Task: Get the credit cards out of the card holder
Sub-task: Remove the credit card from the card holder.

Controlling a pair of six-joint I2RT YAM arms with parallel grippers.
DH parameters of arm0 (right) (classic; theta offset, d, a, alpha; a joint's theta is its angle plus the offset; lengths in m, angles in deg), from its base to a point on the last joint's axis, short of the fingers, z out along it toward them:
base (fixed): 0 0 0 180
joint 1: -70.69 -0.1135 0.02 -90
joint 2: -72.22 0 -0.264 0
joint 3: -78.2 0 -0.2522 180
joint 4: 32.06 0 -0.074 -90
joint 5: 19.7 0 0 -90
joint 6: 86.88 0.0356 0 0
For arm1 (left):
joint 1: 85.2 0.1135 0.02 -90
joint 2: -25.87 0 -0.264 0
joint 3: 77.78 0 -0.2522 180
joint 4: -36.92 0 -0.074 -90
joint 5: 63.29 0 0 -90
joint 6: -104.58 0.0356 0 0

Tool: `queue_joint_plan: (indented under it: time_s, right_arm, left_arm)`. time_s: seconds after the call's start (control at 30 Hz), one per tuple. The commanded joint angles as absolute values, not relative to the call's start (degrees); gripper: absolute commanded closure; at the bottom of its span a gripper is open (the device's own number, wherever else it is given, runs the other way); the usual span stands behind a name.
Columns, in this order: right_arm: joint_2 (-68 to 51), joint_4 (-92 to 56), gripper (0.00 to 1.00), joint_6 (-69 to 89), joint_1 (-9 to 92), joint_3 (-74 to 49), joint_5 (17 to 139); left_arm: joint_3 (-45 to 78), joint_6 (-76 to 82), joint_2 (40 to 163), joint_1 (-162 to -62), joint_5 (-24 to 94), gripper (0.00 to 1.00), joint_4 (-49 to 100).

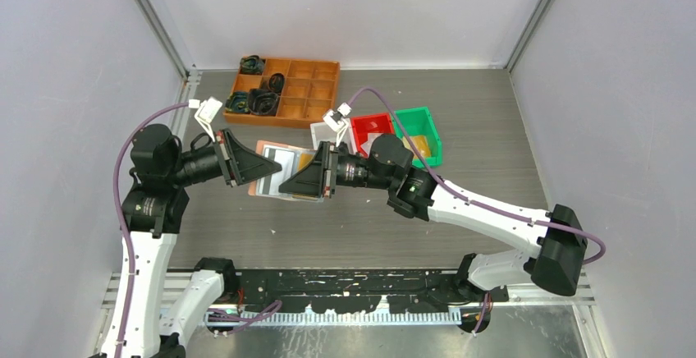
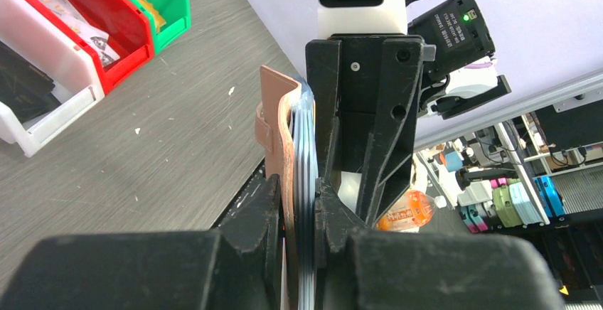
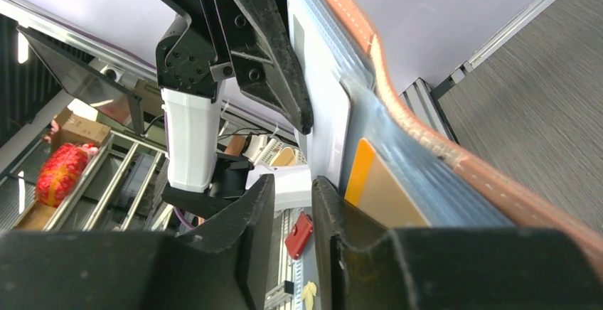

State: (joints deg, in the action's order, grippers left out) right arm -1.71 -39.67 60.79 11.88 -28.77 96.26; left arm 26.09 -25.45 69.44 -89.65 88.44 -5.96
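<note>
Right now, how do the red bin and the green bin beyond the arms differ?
The red bin sits between a white bin and the green bin, which ends the row on the right. The red bin holds a whitish printed packet; the green bin holds a yellow-tan packet. Both are small open-topped plastic bins standing side by side.

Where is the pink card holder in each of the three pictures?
Top external: card holder mid-table, between both arms' jaws.
Left wrist: card holder centre, edge-on, clamped in the near jaws.
Right wrist: card holder from top centre to lower right.
Shared landmark: grey tabletop, in all three.
</note>
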Motion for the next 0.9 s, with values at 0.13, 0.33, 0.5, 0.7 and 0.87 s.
queue_joint_plan:
  time_s: [0.13,0.33,0.5,0.7,0.87]
  right_arm:
    - [-0.63,-34.01,0.63,57.30,12.39,-25.89,91.56]
    - [3.89,-20.66,0.54,49.03,12.66,-23.78,85.98]
    - [2.64,-19.58,0.54,48.97,12.70,-22.56,86.10]
    - [0.10,-22.35,0.54,50.74,12.62,-21.36,86.70]
    - [-1.21,-26.04,0.56,52.52,12.51,-21.52,86.74]
  left_arm:
    - [25.50,-28.68,67.00,-89.95,95.57,0.92,-0.07]
    - [24.08,-25.32,67.09,-89.97,94.48,0.93,-3.64]
    - [24.04,-25.82,67.00,-89.96,94.38,0.93,-3.05]
    - [24.16,-27.54,66.54,-89.97,93.87,0.91,-2.27]
    - [25.44,-32.12,66.49,-89.99,93.76,0.90,1.86]
